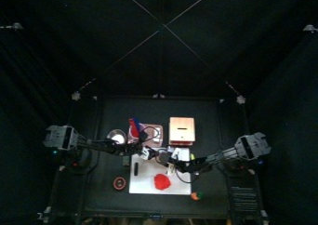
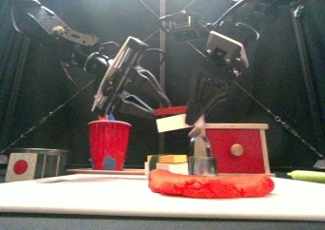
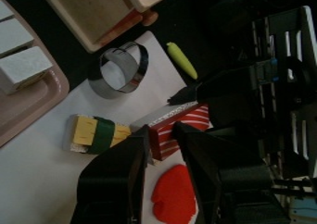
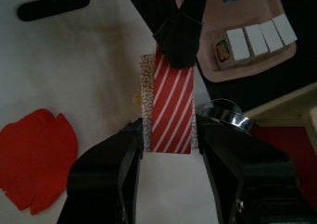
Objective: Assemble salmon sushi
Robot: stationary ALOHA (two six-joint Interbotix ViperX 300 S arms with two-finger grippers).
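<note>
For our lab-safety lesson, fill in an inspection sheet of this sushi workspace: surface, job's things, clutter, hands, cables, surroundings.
surface: white mat.
job's things: striped salmon slice held off the mat; rice block with a green band lying on the mat; tray of white blocks.
clutter: red cup, wooden box, metal ring, flat red patch.
hands: right hand shut on a rice block under the salmon slice; left hand open, near the slice's end.
cables: a black one loops over the mat near the right hand.
surroundings: black curtains.
</note>
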